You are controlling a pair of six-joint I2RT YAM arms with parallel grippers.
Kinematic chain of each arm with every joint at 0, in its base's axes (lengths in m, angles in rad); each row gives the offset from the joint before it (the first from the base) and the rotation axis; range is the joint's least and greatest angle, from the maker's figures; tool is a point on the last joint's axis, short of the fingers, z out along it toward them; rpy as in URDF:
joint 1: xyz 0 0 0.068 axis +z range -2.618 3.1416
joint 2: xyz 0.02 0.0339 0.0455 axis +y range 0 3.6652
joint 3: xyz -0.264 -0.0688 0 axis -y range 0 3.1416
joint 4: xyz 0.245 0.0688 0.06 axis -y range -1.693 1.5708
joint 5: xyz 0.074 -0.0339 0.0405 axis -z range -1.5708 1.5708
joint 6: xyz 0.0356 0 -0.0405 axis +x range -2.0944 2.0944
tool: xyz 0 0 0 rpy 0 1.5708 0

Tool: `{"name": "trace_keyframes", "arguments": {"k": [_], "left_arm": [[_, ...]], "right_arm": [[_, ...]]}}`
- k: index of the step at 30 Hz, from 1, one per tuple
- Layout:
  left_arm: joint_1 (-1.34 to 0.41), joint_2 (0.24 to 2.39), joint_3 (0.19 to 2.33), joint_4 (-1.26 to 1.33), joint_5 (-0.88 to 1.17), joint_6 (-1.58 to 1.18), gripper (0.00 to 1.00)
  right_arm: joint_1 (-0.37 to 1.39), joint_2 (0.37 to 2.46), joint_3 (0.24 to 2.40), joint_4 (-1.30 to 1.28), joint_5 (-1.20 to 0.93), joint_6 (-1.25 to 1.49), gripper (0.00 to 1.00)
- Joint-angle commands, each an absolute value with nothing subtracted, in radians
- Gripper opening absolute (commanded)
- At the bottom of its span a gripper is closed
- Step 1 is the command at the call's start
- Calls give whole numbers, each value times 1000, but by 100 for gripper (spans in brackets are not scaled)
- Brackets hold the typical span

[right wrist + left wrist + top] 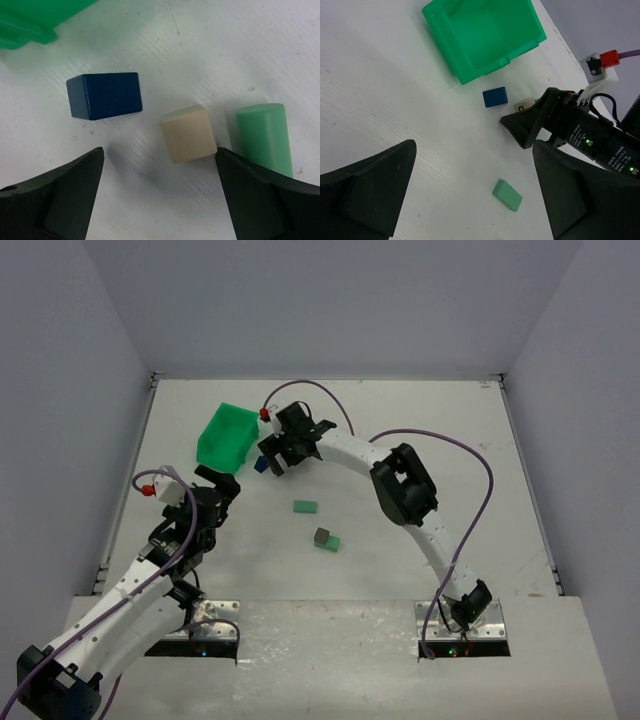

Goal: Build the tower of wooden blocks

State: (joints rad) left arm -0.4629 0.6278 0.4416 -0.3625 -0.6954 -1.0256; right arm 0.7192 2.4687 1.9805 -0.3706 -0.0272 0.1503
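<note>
My right gripper (272, 458) hangs open over the loose blocks beside the bin. In the right wrist view a dark blue block (105, 95), a plain wooden cube (189, 133) and a pale green cylinder (265, 137) lie on the table, and the cube is between the spread fingers of the gripper (160, 195). A flat pale green block (305, 507) lies alone; it also shows in the left wrist view (507, 195). Nearer the arms, a pale green block (331, 543) has a small dark block (321, 535) touching it. My left gripper (215, 485) is open and empty, above the table.
A large bright green plastic bin (228, 435) stands at the back left, just left of the right gripper; it appears empty in the left wrist view (485, 35). The right arm (400, 480) arches across the table's middle. Grey walls enclose the table.
</note>
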Motion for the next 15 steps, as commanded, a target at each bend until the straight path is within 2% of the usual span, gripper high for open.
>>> {"name": "trace_keyframes", "arguments": {"k": [1,7,15], "left_arm": [[-462,639,445,-316,-722,-1020,100],[-463,650,445,-309,-720,-1022,100],[-463,655,446,-304,-710,-1017,100]], "right_arm": [[697,2509,2017,-359,-31,128,87],[696,2518,2029,-325,-60,74,68],[696,2520,2043,-305,-91,8,57]]}}
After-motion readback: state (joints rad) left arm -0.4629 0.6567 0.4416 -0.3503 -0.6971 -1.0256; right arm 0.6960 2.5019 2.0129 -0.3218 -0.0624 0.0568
